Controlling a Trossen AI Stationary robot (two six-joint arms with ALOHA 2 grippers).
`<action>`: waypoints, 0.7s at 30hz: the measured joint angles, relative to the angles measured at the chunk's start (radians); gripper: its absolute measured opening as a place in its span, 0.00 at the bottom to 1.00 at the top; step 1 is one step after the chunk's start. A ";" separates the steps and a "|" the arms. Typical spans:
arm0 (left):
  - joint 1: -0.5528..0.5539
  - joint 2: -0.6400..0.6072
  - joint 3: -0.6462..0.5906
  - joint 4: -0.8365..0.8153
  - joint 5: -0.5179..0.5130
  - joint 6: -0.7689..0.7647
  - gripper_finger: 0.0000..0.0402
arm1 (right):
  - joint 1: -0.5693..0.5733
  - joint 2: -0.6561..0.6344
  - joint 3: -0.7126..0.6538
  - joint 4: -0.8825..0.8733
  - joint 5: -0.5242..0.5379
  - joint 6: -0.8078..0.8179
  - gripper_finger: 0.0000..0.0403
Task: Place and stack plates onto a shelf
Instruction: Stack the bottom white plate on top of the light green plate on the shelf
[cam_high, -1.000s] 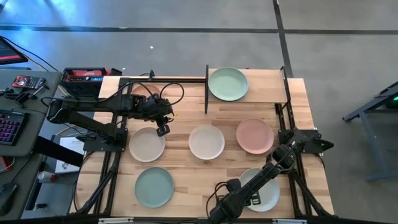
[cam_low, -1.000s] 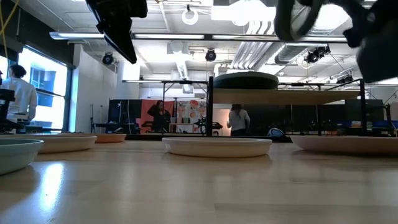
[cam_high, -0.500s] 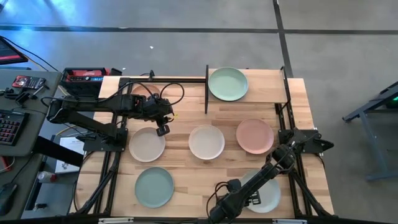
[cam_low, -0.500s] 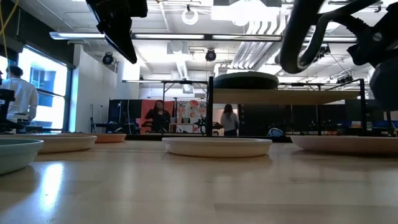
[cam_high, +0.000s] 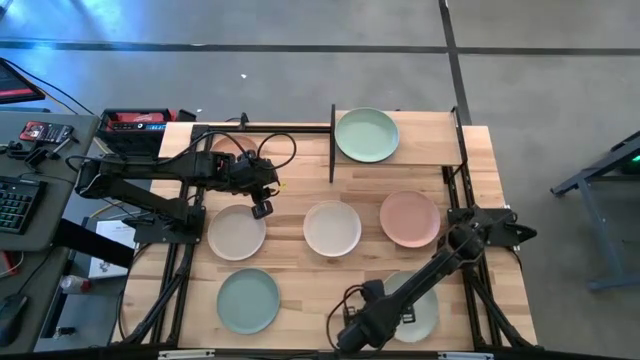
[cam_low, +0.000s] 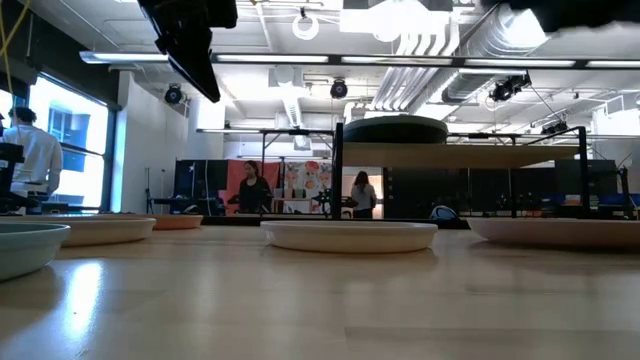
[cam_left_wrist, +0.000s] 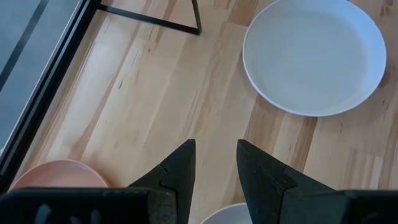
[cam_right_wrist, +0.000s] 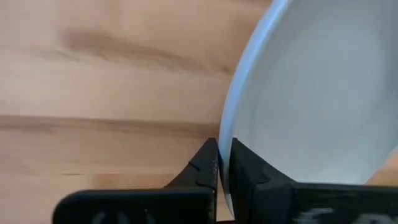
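Bare tabletop (cam_high: 310, 275) is lying open between the near green plate (cam_high: 248, 300) and the right arm (cam_high: 420, 290), which is slanting across the near right corner and blocking it. The shelf (cam_high: 425, 140) is offering free board beside its one green plate (cam_high: 367, 134), though its black posts (cam_high: 332, 145) are fencing the left approach.

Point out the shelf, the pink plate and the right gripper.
shelf (cam_high: 432, 140): high view, bare wood right of the green plate.
pink plate (cam_high: 409, 218): high view, plate centre.
right gripper (cam_right_wrist: 223, 163): right wrist view, between fingertips clamping a plate rim.
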 joint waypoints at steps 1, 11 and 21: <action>0.000 0.000 0.000 0.000 0.000 0.000 0.26 | 0.000 -0.015 0.000 0.000 0.032 0.007 0.00; 0.000 0.000 0.000 0.000 0.000 0.000 0.26 | -0.022 -0.146 0.001 -0.033 0.351 0.017 0.00; 0.000 0.000 0.000 0.009 0.000 0.000 0.26 | -0.089 -0.282 0.001 -0.142 0.577 -0.111 0.00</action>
